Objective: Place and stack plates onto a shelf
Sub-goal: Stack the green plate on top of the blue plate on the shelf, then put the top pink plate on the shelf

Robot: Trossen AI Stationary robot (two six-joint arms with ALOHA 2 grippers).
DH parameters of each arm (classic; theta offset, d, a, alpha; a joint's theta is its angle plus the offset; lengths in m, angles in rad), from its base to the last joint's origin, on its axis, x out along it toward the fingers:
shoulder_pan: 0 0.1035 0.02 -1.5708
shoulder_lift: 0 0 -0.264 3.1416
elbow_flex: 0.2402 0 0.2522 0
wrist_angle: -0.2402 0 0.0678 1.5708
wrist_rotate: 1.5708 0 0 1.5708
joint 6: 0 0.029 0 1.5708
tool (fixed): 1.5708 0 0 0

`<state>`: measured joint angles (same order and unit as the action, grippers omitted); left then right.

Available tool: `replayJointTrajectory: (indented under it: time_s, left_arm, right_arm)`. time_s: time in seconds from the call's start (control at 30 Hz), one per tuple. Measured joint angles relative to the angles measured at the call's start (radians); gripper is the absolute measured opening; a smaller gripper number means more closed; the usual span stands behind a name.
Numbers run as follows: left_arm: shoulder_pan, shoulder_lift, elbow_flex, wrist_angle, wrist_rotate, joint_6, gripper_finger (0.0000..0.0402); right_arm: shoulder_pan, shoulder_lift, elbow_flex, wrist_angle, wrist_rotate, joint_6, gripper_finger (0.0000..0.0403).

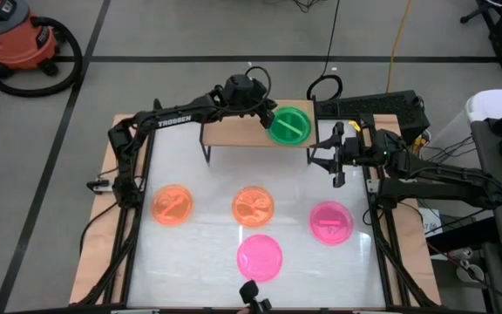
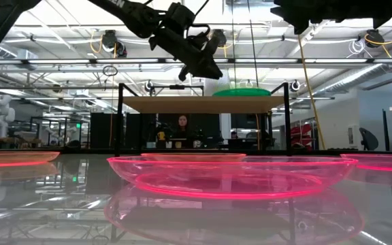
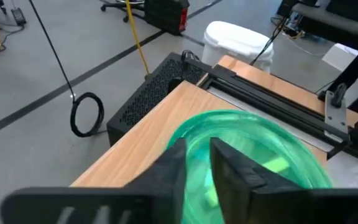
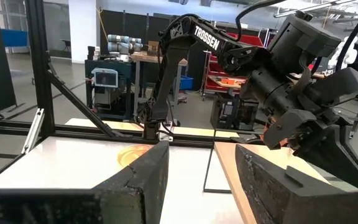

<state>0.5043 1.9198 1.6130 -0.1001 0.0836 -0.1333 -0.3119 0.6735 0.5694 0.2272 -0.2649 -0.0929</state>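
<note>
A neon green plate (image 1: 290, 125) lies flat on the right end of the light-wood shelf (image 1: 234, 135), also seen edge-on (image 2: 243, 90). My left gripper (image 1: 267, 116) hovers just above the plate's left rim (image 3: 247, 134), fingers a narrow gap apart, and the low view shows it clear of the plate. My right gripper (image 1: 336, 166) waits open over the table, right of the shelf. Two orange plates (image 1: 172, 206) (image 1: 254, 205) and two pink plates (image 1: 331, 221) (image 1: 260, 257) rest flat on the white tabletop.
The shelf stands on thin black legs (image 2: 121, 122) at the table's far side, and its left half is bare wood. A black perforated box (image 3: 148, 93) sits to the right of the shelf. A person (image 2: 182, 126) sits in the room beyond the table.
</note>
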Motion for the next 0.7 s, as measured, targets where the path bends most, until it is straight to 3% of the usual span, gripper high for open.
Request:
replayJointTrajectory:
  time_s: [0.17, 0.33, 0.5, 0.7]
  left_arm:
    - [-0.005, -0.021, -0.001, -0.039, 0.001, 0.045, 0.0126]
    - [-0.003, -0.141, -0.002, -0.165, 0.033, 0.086, 0.0131]
    - [-0.057, -0.281, -0.015, -0.177, 0.036, 0.124, 0.0131]
    - [-0.195, -0.441, -0.088, -0.103, -0.055, 0.228, 0.0131]
  right_arm:
    - [0.000, 0.000, 0.000, -0.002, 0.000, 0.026, 0.0167]
    - [0.002, -0.012, 0.000, -0.086, -0.001, 0.074, 0.0167]
    - [0.085, -0.004, 0.000, 0.013, -0.050, 0.085, 0.0167]
    - [0.163, 0.006, 0.000, -0.013, 0.070, 0.005, 0.0167]
